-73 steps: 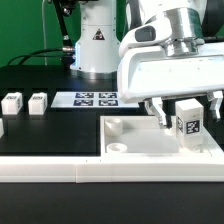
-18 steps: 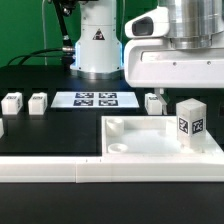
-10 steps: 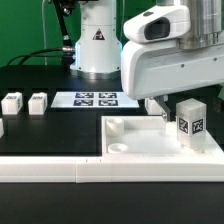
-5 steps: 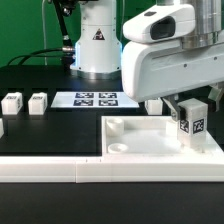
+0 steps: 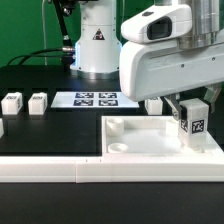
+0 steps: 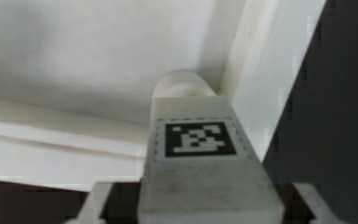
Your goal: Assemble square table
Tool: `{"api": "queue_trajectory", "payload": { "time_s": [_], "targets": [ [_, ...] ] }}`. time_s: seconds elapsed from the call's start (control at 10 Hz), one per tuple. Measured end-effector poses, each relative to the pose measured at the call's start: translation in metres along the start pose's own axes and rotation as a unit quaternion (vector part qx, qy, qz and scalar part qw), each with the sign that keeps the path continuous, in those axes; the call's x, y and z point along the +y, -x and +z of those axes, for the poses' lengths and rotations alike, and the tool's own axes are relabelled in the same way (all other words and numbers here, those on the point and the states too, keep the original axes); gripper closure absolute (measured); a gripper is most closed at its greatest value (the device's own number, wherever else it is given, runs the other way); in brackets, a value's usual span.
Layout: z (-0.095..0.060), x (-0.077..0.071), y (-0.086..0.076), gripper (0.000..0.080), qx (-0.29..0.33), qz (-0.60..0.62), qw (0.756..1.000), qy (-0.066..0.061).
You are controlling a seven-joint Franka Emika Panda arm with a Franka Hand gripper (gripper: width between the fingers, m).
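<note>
- The end effector (image 5: 192,112) reaches straight down over the tabletop (image 5: 150,142). Its fingers (image 5: 171,110) sit flush against two opposite sides of the upright leg (image 5: 194,124). We see no gap in either view, so we record a pinch on that leg.
- The upright leg has its long axis vertical. It stands inside the tabletop, in the near corner on the exterior view's right. Its black-and-white tag (image 5: 197,126) faces the exterior camera.
- In the wrist view, the upright leg (image 6: 202,150) runs lengthwise away from the camera, between the two fingers (image 6: 114,200). Its far end sits where two rim walls of the tabletop (image 6: 69,110) meet. The tag (image 6: 195,139) is readable on the side facing the lens.
- The tabletop lies flat on the black worktop (image 5: 50,132), open side up with its rim raised. Its front edge runs parallel to, and just behind, the border wall (image 5: 60,170).
- A round corner socket (image 5: 114,126) shows at the tabletop's far corner on the exterior view's left.
- Two loose legs (image 5: 12,102) (image 5: 38,102) sit side by side on the worktop at the exterior view's left, well apart from the tabletop. They are too small for us to call their long axis.
- A third loose leg (image 5: 153,104) sits just behind the tabletop, partly hidden by the arm.
- The marker board (image 5: 95,99) lies flat between the two loose legs and the third.
</note>
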State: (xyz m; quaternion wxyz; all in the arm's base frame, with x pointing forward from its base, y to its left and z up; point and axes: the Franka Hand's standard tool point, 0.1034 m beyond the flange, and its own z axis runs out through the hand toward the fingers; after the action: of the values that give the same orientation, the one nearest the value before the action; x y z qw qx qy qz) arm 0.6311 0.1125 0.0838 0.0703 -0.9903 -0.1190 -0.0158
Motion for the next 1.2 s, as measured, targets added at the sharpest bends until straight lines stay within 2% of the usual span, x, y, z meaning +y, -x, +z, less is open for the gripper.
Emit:
{"api": "queue_trajectory", "payload": {
  "time_s": [0.3, 0.6, 0.9, 1.0, 1.2],
  "targets": [
    [0.0009, 0.0008, 0.0024, 0.0507, 0.021, 0.149, 0.989, 0.003],
    [0.0012, 0.0034, 0.002, 0.0506, 0.03, 0.289, 0.957, 0.001],
    [0.0017, 0.004, 0.0026, 0.0506, 0.03, 0.445, 0.895, -0.005],
    [0.0021, 0.0032, 0.0033, 0.0506, 0.026, 0.5, 0.866, -0.005],
    [0.0026, 0.002, 0.0028, 0.0506, 0.017, 0.568, 0.823, -0.001]
  ]
}}
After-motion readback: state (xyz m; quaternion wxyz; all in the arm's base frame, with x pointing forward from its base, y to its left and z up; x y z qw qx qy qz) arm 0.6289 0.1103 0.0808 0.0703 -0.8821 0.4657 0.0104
